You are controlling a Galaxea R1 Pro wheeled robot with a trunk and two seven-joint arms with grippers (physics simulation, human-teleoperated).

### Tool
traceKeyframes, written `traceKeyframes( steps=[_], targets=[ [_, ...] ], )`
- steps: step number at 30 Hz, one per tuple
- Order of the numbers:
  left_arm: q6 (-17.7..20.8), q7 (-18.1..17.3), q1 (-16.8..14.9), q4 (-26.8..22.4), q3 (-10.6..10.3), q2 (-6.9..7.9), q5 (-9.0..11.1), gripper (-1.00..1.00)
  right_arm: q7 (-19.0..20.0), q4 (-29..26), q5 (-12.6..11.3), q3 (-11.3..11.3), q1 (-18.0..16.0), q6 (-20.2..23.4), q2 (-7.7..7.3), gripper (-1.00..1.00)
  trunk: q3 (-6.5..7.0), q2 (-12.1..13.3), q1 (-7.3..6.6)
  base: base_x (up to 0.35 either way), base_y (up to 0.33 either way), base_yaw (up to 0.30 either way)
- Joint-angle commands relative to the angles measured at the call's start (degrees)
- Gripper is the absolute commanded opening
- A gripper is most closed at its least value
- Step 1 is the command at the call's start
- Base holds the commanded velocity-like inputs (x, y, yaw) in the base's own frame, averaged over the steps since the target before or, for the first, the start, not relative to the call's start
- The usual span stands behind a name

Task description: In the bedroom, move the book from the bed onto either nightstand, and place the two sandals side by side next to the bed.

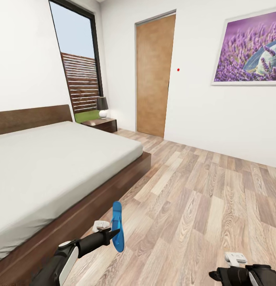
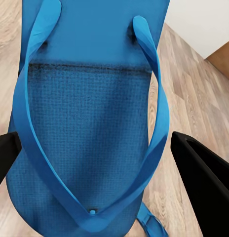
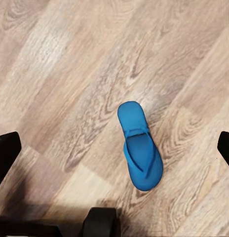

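Now left gripper (image 1: 114, 232) holds one sandal (image 1: 117, 226) (edge-up) beside bed (image 1: 54, 167)

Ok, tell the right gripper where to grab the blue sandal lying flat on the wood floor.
Come straight down from above onto the flat blue sandal on the wood-plank floor, closing the right gripper across its narrow width near the middle. It lies sole-down and thin, so its long side edges offer the likeliest hold.

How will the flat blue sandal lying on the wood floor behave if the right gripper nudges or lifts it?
The flat blue sandal lies sole-down on the plank floor, so it probably slides rather than rolls or tips. It looks thin, likely light and somewhat bendy. Its slim straps may flex if pinched.
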Motion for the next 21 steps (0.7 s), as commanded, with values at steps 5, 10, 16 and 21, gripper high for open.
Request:
traceKeyframes(
  steps=[5, 10, 16, 21],
  targets=[
    [0.5, -0.2, 0.0, 0.0, 0.0, -0.06, 0.6, -1.00, 0.2, -0.2, 7.0, -0.1, -9.7, 3.0, 0.07, 1.00, -0.96, -2.0, 1.09, 0.000, 0.000, 0.000],
    [0.5, -0.2, 0.0, 0.0, -0.1, -0.11, 0.6, -1.00, 0.3, 0.2, 10.0, -0.1, -11.3, 3.4, 0.11, 1.00, -1.86, -4.1, 2.19, 0.000, 0.000, 0.000],
    [0.6, -0.2, 0.0, 0.0, -0.1, -0.12, 0.6, -1.00, 0.4, 4.7, 10.4, -0.1, -11.5, 3.3, 0.20, 1.00, -2.94, -6.5, 3.51, 0.000, 0.000, 0.000],
    [0.5, -0.2, 0.0, 0.0, -0.1, -0.12, 0.6, -1.00, 0.4, 7.1, 10.4, -0.1, -11.5, 3.1, 0.25, 1.00, -3.83, -8.5, 4.61, 0.000, 0.000, 0.000]
  ],
)
